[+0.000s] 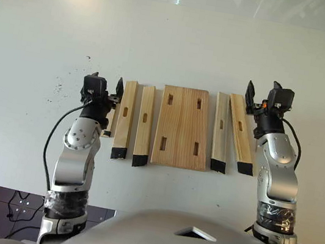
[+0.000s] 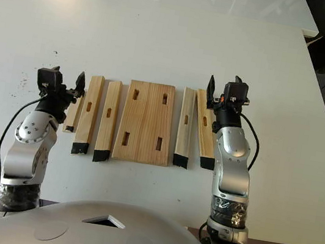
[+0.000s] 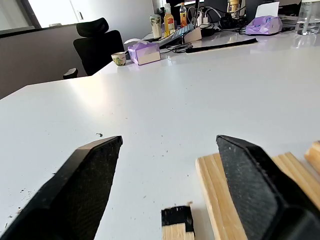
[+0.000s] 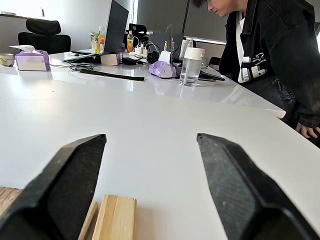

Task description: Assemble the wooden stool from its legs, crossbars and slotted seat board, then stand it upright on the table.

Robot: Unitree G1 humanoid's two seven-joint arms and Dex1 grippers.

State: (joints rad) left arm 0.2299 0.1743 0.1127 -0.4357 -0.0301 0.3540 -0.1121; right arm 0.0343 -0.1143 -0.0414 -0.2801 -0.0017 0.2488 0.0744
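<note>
on table, seat board flat | left tool wide over crossbar | right tool wide

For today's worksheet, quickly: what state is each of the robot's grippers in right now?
Left gripper: open, holding nothing.
Right gripper: open, holding nothing.

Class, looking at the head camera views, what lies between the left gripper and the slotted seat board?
Between the left gripper and the seat board lie a slotted leg and a second leg, side by side, as the left eye view shows.
</note>
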